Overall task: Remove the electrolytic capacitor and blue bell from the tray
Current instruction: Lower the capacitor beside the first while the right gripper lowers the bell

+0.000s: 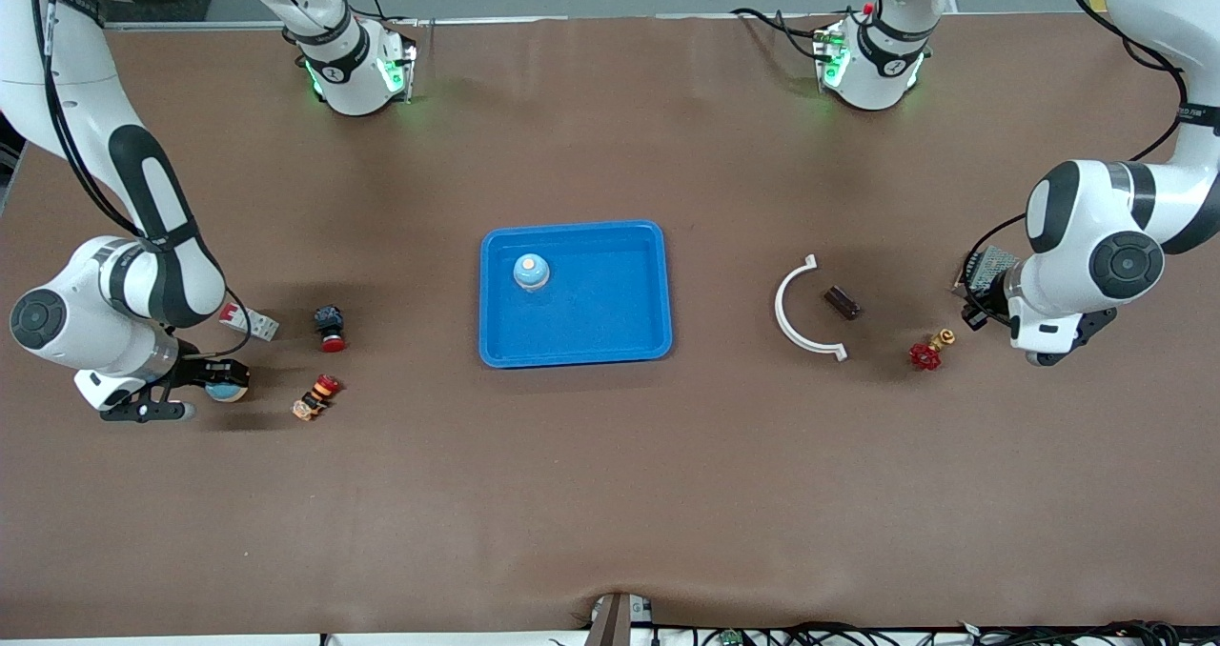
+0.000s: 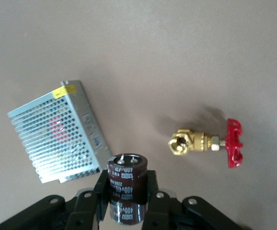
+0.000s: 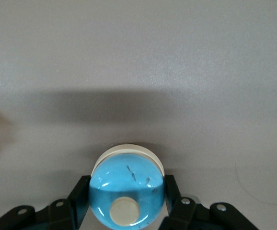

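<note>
My left gripper [image 2: 127, 186] is shut on a dark brown cylindrical capacitor [image 2: 126, 177], with a finger on each side of it. In the front view this gripper [image 1: 974, 314] is raised at the left arm's end of the table, and the capacitor is hidden there. My right gripper [image 3: 127, 194] is shut on a blue dome bell [image 3: 127, 184] with a cream button and base. In the front view it [image 1: 215, 380] holds that bell [image 1: 229, 392] low at the right arm's end. A second blue bell [image 1: 531, 272] stands in the blue tray [image 1: 648, 284] at mid-table.
A metal mesh power supply [image 2: 57, 132] and a brass valve with a red handwheel [image 2: 205, 143] lie by the left gripper. A white curved clamp [image 1: 799, 308] and a dark block [image 1: 843, 303] lie toward the tray. Two red push buttons [image 1: 331, 327] [image 1: 316, 396] and a small white part [image 1: 250, 320] lie near the right gripper.
</note>
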Robot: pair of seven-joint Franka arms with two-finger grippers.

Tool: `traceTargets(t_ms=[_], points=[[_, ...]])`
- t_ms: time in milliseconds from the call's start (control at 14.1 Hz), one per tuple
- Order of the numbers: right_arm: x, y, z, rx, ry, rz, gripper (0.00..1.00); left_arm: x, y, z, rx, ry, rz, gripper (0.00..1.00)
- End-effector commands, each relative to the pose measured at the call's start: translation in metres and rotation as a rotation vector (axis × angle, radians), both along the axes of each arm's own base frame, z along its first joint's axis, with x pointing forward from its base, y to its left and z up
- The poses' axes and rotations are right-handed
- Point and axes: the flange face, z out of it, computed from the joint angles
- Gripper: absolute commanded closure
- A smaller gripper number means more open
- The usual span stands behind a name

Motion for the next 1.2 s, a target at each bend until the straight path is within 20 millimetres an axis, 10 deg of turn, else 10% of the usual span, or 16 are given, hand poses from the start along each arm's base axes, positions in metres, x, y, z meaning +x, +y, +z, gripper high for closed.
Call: traceTargets(t_ms=[0, 425, 495, 566, 1132], points=[[0.000, -0.006, -0.007, 0.016, -0.014, -0.013, 1.00, -0.024, -0.006, 0.000, 0.004, -0.062, 0.000, 1.00], [0.001, -0.004, -0.018, 0.029, -0.024, -0.032, 1.00, -0.038, -0.032, -0.008, 0.006, -0.054, 0.020, 1.00], [0.001, -0.005, -0.017, 0.029, -0.026, -0.037, 0.78, -0.038, -0.039, -0.007, 0.006, -0.059, 0.032, 1.00], [0.001, -0.005, -0.017, 0.029, -0.027, -0.037, 0.01, -0.038, -0.047, -0.007, 0.007, -0.064, 0.054, 1.00], [0.013, -0.001, 0.007, 0.045, 0.010, -0.021, 0.00, -0.044, -0.069, -0.021, -0.006, -0.043, 0.081, 1.00]])
